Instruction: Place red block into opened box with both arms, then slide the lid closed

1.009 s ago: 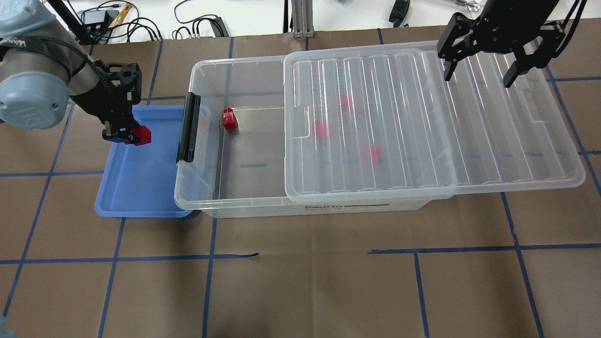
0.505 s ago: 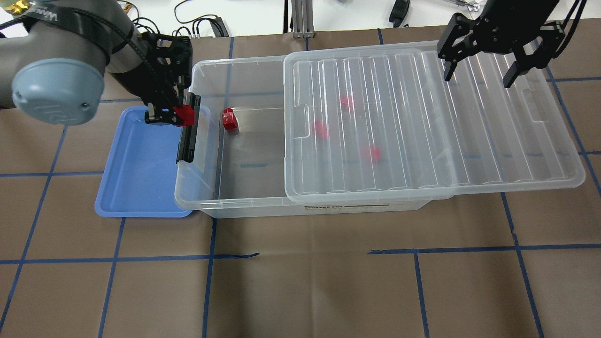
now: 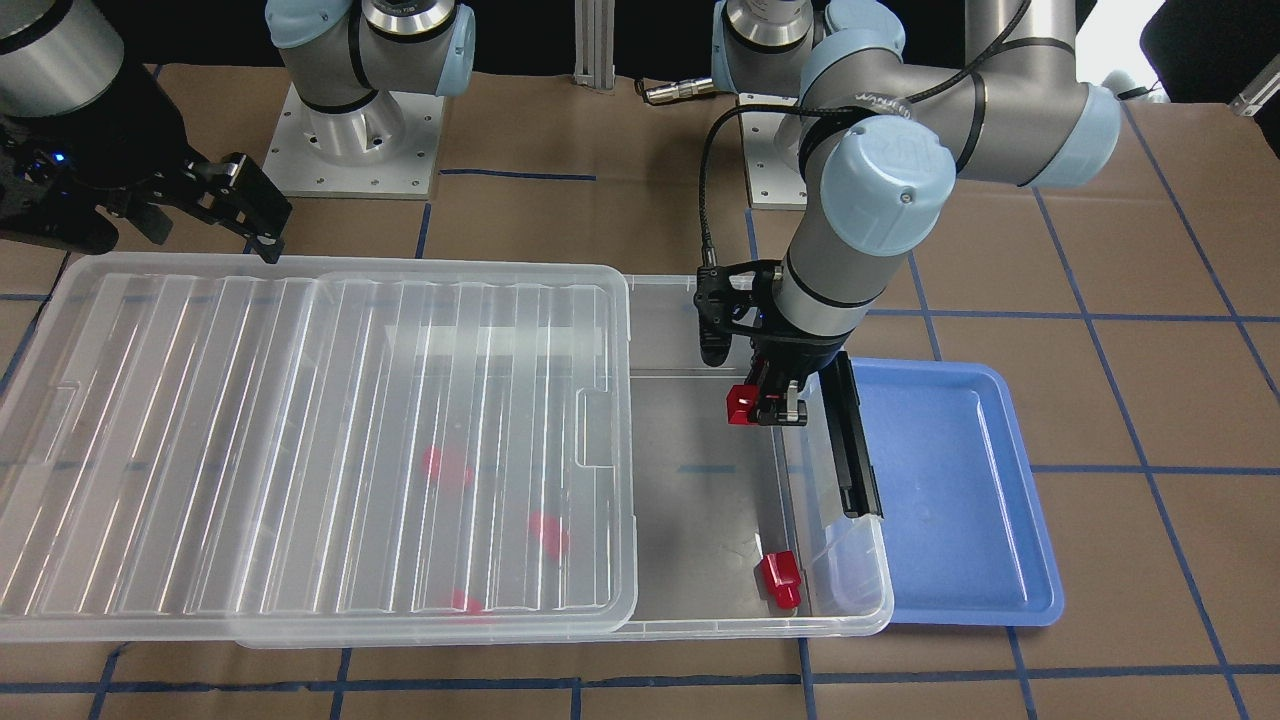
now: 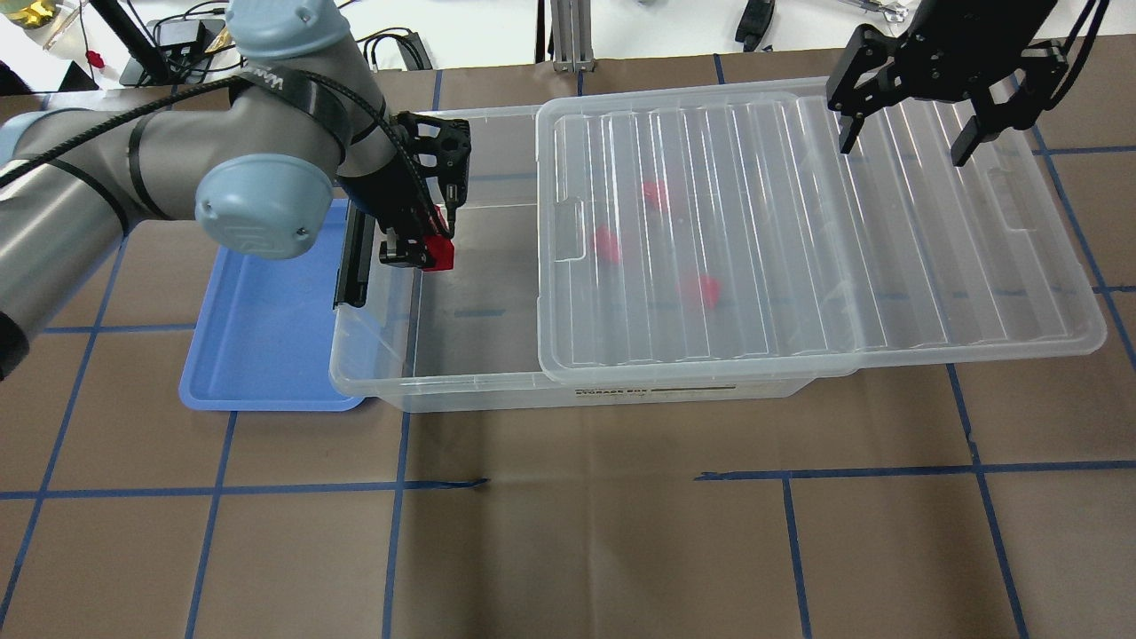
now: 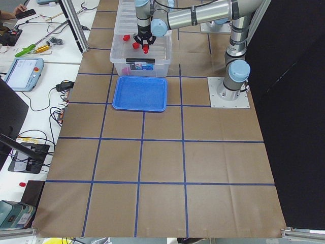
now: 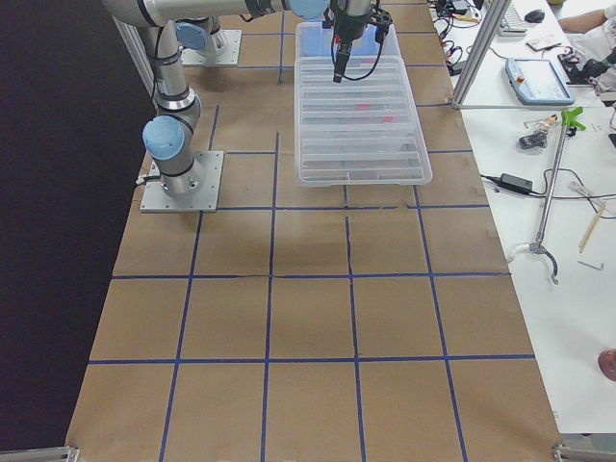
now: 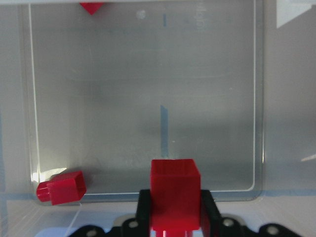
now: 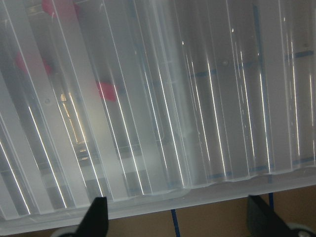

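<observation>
Red block (image 4: 437, 253) pinched in my left gripper (image 4: 414, 255) hangs over the open box (image 4: 444, 383), my right gripper (image 4: 905, 147) spread above the lid (image 4: 799, 231).

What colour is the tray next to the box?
Plain light blue. The tray shows best in the front-facing view.

This is a robot lab. Two robot arms (image 3: 870, 180) are bolted to a big table (image 5: 162, 168) with blue tape lines (image 5: 139, 152). At 9 o'clock, a white bench (image 5: 40, 117) holds cables (image 5: 35, 138) and a screen (image 5: 19, 72).
</observation>
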You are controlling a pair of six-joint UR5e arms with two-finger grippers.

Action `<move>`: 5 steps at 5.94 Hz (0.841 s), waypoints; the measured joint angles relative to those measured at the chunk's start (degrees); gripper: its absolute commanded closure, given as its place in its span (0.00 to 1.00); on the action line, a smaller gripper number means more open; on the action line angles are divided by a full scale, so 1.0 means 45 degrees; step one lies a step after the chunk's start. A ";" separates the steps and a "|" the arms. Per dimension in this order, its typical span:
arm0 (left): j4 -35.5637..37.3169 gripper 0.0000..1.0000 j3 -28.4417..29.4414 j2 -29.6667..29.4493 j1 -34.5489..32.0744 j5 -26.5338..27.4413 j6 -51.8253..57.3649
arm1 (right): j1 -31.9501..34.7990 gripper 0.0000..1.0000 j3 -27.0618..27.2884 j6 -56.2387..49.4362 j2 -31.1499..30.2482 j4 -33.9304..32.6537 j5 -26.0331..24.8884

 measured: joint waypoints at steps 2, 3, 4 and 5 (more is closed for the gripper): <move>0.2656 0.99 -0.1587 -0.0920 -0.0061 -0.0367 0.0002 | 0.0000 0.00 0.0000 0.0001 0.0003 0.0000 0.0000; 0.3343 0.82 -0.1826 -0.1345 -0.0059 -0.0395 0.0000 | 0.0000 0.00 0.0000 0.0000 0.0004 0.0000 0.0000; 0.3681 0.09 -0.1869 -0.1597 -0.0046 -0.0402 -0.0022 | 0.0001 0.00 -0.0006 0.0000 0.0004 0.0000 -0.0005; 0.3791 0.02 -0.1875 -0.1683 -0.0026 -0.0423 -0.0061 | 0.0000 0.00 -0.0008 0.0001 0.0004 0.0000 -0.0015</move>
